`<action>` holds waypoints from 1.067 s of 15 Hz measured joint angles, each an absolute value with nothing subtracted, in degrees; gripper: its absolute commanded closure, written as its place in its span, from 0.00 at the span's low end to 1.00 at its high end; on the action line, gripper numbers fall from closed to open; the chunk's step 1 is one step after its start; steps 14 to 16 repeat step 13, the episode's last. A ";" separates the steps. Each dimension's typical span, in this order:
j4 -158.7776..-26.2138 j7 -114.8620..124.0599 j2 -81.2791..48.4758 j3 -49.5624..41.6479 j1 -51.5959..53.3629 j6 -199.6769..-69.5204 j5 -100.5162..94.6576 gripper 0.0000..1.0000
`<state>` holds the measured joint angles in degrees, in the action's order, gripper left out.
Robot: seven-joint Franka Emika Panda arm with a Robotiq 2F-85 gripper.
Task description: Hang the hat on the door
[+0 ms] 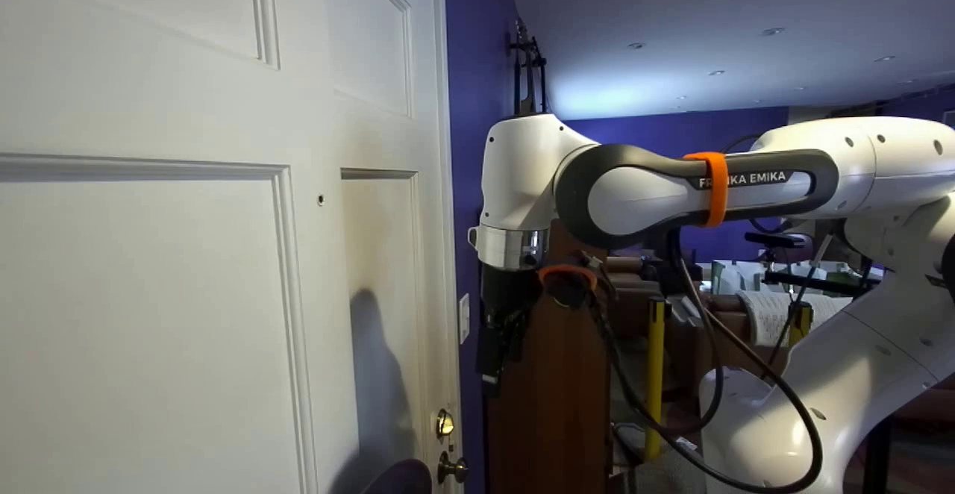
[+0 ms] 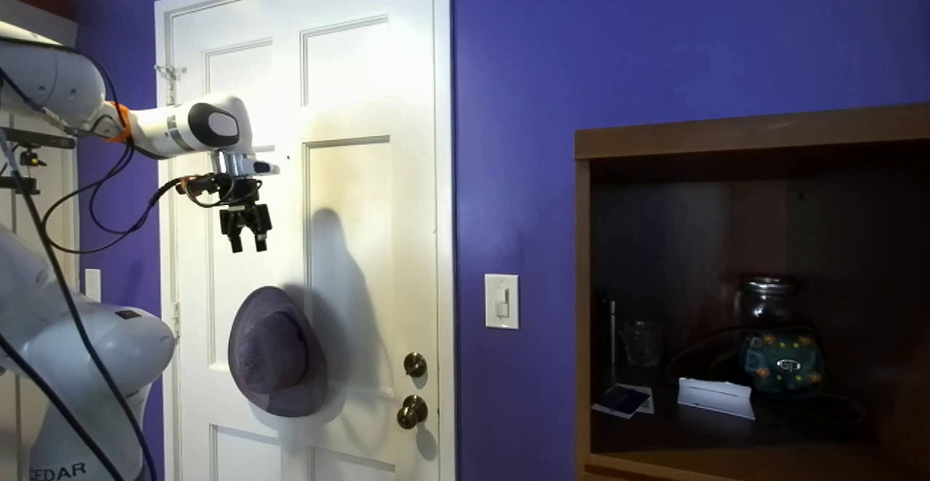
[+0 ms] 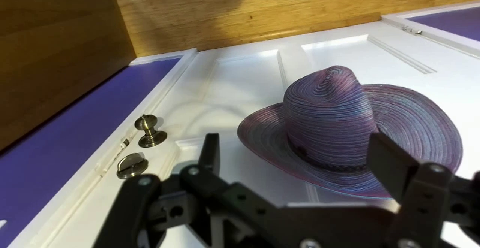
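Observation:
The hat (image 2: 270, 354) is purple-grey with a wide brim and a dark braided band. It hangs against the white panelled door (image 2: 349, 114), crown facing out into the room; what holds it is hidden. My gripper (image 2: 248, 245) is open, points down and is apart from the hat, above it. In the wrist view the hat (image 3: 330, 120) shows beyond the spread fingers of my gripper (image 3: 294, 137), with nothing held between them. In an exterior view only the top of the hat's brim (image 1: 403, 477) shows at the bottom edge. The pale cord is not visible.
A brass knob (image 2: 413, 412) and brass lock (image 2: 415, 365) stick out from the door's edge. A brown wooden cabinet (image 2: 583, 285) holding a jar and small items stands beside the purple wall. A light switch (image 2: 501, 301) is on that wall. Cables hang under the arm.

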<state>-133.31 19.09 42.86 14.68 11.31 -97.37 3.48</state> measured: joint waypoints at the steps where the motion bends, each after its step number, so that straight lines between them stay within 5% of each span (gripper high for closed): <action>1: -132.73 18.37 42.86 14.69 11.30 -96.75 2.85 0.00; 16: -129.60 17.28 43.89 15.62 11.24 -95.79 0.47 0.00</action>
